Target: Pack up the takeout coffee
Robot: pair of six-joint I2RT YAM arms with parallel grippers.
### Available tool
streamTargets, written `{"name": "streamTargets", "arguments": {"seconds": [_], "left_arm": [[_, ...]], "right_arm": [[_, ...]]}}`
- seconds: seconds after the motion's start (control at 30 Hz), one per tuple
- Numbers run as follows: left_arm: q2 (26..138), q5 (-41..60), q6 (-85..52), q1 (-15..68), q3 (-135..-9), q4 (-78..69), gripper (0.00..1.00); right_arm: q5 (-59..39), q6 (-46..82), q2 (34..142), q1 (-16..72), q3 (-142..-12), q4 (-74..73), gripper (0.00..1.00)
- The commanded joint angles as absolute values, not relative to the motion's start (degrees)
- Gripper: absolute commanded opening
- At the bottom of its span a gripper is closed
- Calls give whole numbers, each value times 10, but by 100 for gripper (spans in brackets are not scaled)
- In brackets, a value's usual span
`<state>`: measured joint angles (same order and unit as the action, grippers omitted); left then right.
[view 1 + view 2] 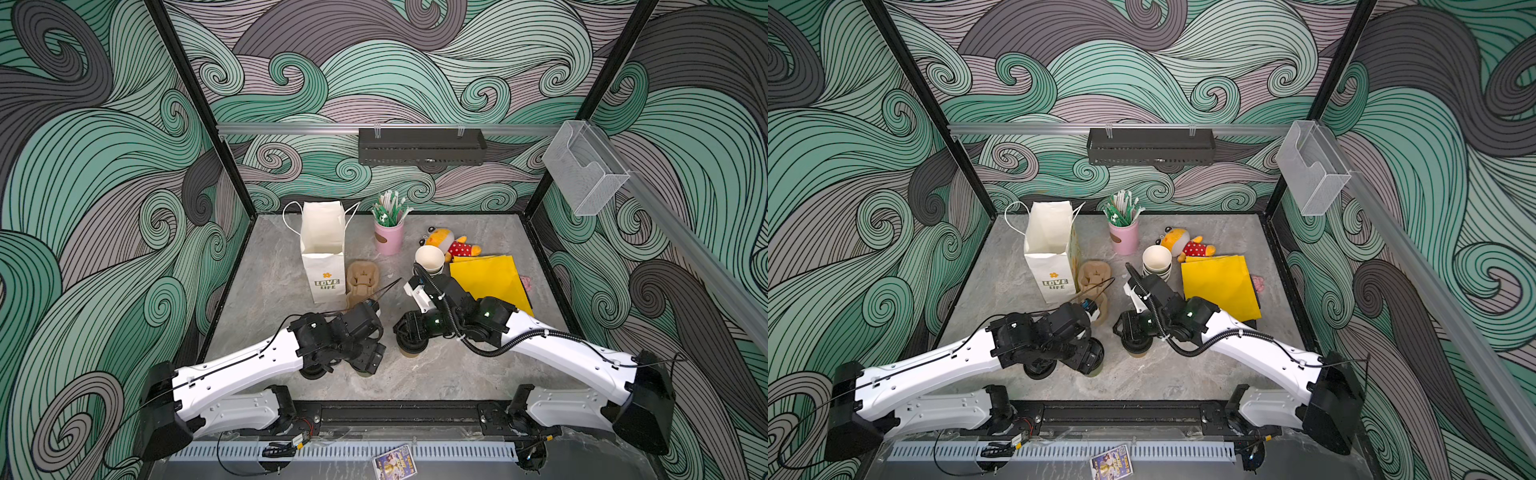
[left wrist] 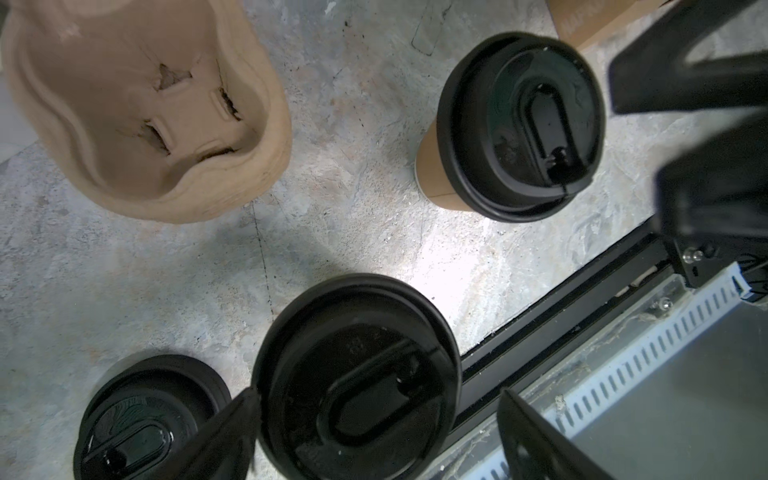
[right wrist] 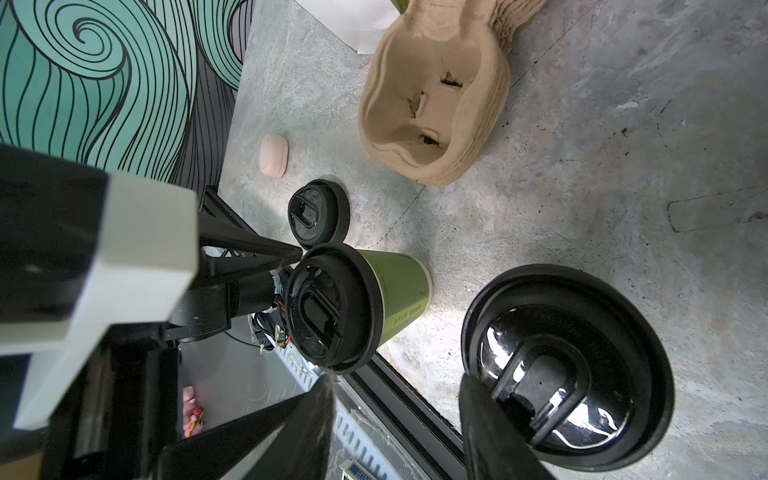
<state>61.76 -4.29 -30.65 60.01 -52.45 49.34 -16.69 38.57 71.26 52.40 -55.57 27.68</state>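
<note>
Though wide, left fingers (image 2: 232,436) (astride green cup (image 3: 399,291))

I'm looking down at a grey marbled stone-look surface (image 1: 436,374). Toward the back stand an open white paper bag printed LOVE LIFE (image 1: 324,257) and a pink cup of wrapped straws (image 1: 389,237). A stack of tan moulded-pulp cup carriers (image 1: 362,276) lies just beside the bag. Further right I see a stack of lidless paper cups (image 1: 429,258), a yellow-and-red plush toy (image 1: 451,245) and a flat yellow sheet (image 1: 488,278).

Near the front edge a green paper cup with a black lid (image 3: 399,291) and a brown paper cup with a black lid (image 2: 511,129) stand apart. A loose black plastic lid (image 3: 318,214) lies just beside the green one, with a small pink oval case (image 3: 273,161) near it.
</note>
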Motion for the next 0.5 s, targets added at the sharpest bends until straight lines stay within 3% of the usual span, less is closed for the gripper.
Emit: {"name": "streamTargets", "arguments": {"seconds": [0.0, 0.17, 0.33, 0.47], "left_arm": [[577, -58, -318, 596, -560, 500, 94], [477, -144, -427, 588, -546, 548, 99], [416, -110, -588, 570, -481, 607, 94], [393, -83, -626, 570, -439, 577, 88]], "right_arm": [[-167, 391, 698, 521, -553, 289, 51], [-171, 375, 705, 545, -569, 319, 50], [-159, 365, 742, 597, -597, 336, 52], [-153, 355, 794, 622, -631, 340, 54]]}}
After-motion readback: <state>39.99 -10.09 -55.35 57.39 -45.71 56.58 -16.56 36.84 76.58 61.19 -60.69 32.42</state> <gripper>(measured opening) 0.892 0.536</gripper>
